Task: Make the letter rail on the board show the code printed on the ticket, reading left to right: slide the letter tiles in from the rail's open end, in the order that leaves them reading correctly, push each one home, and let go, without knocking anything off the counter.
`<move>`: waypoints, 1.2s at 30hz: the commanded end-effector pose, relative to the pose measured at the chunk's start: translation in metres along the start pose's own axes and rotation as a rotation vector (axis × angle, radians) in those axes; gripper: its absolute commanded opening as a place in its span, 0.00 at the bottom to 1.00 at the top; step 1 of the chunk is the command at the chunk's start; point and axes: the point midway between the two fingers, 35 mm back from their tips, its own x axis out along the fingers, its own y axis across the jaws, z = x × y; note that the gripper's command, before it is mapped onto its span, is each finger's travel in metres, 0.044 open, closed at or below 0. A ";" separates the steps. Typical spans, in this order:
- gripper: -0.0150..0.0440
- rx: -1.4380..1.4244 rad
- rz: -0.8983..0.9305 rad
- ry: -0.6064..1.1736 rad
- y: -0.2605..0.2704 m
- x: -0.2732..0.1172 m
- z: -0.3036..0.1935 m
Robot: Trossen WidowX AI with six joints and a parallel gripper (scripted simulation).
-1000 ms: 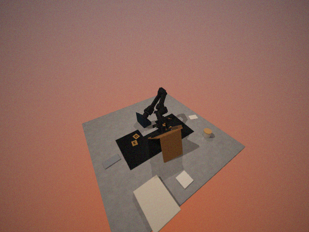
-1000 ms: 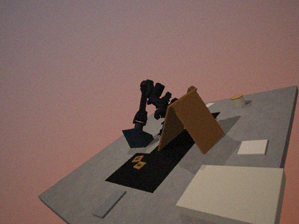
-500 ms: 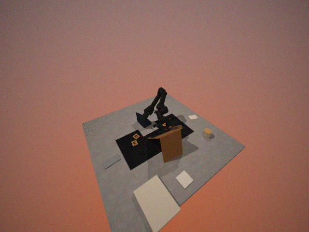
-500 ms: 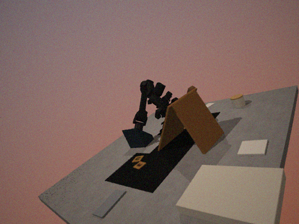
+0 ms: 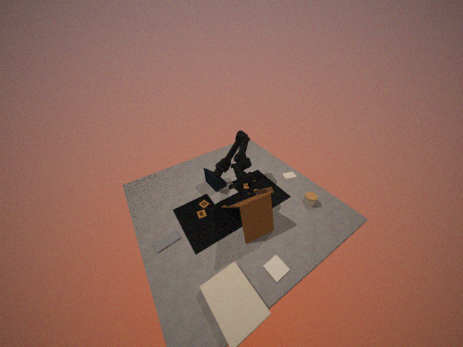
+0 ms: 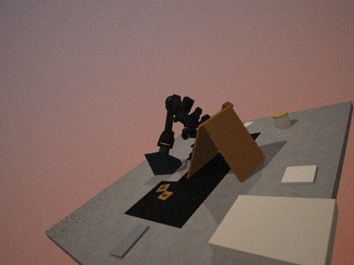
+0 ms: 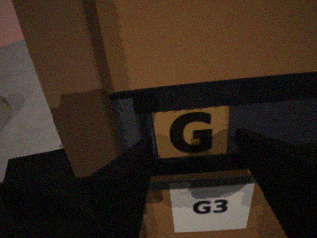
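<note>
G tile (image 7: 190, 131) is held in the rail (image 7: 277, 89) above the G3 ticket (image 7: 180, 223), released between the gripper's (image 5: 247, 191) (image 7: 194, 139) parted fingers.

We see a large cream block (image 5: 235, 304) (image 6: 276, 230) near a smaller white slab (image 5: 276, 267) (image 6: 299, 175). A flat grey bar (image 5: 167, 241) (image 6: 129, 240) lies well apart from them, and a pale round container (image 5: 310, 199) (image 6: 281, 120) with an orange-yellow top stands upright.
</note>
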 end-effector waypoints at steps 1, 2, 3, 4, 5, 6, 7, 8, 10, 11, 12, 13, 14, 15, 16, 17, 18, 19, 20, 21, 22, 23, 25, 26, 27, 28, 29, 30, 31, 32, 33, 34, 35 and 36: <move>0.75 -0.005 0.005 0.000 0.002 -0.006 0.000; 0.75 -0.005 0.005 0.000 0.002 -0.006 0.000; 0.75 -0.005 0.005 0.000 0.002 -0.006 0.000; 0.75 -0.005 0.005 0.000 0.002 -0.006 0.000; 0.75 -0.005 0.005 0.000 0.002 -0.006 0.000; 0.75 -0.005 0.005 0.000 0.001 -0.007 0.000; 0.75 -0.005 0.005 0.000 0.000 -0.008 0.000; 0.75 -0.005 0.005 0.000 0.000 -0.008 0.000; 0.75 -0.005 0.005 0.000 0.000 -0.009 0.000; 0.75 -0.005 0.005 0.000 0.000 -0.010 0.000; 0.75 -0.005 0.005 0.000 -0.001 -0.010 0.000; 0.75 -0.005 0.005 0.000 -0.001 -0.011 0.000; 0.75 -0.005 0.005 0.000 -0.001 -0.012 0.000; 0.75 -0.005 0.005 0.000 -0.001 -0.012 0.000; 0.75 -0.005 0.005 0.000 -0.001 -0.013 0.000; 0.75 -0.005 0.005 0.000 -0.001 -0.013 0.000; 0.75 -0.005 0.004 0.000 -0.002 -0.014 0.000; 0.75 -0.005 0.004 0.000 -0.002 -0.014 0.000; 0.75 -0.005 0.004 0.000 -0.002 -0.015 0.000; 0.75 -0.005 0.004 0.000 -0.002 -0.015 0.000; 0.75 -0.005 0.004 0.000 -0.002 -0.016 0.000; 0.75 -0.005 0.004 0.000 -0.002 -0.016 0.000; 0.75 -0.005 0.004 0.000 -0.003 -0.017 0.000; 0.75 -0.005 0.004 0.000 -0.003 -0.018 0.000; 0.75 -0.005 0.004 0.000 -0.003 -0.018 0.000; 0.75 -0.005 0.004 0.000 -0.003 -0.019 0.000; 0.75 -0.005 0.004 0.000 -0.003 -0.019 0.000; 0.75 -0.005 0.004 0.000 -0.003 -0.020 0.000; 0.75 -0.005 0.004 0.000 -0.003 -0.020 0.000; 0.75 -0.005 0.004 0.000 -0.003 -0.021 0.000; 0.75 -0.005 0.004 0.000 -0.003 -0.021 0.000; 0.75 -0.005 0.004 0.000 -0.003 -0.022 0.000; 0.75 -0.005 0.004 0.000 -0.003 -0.022 0.000; 0.75 -0.005 0.004 0.000 -0.003 -0.023 0.000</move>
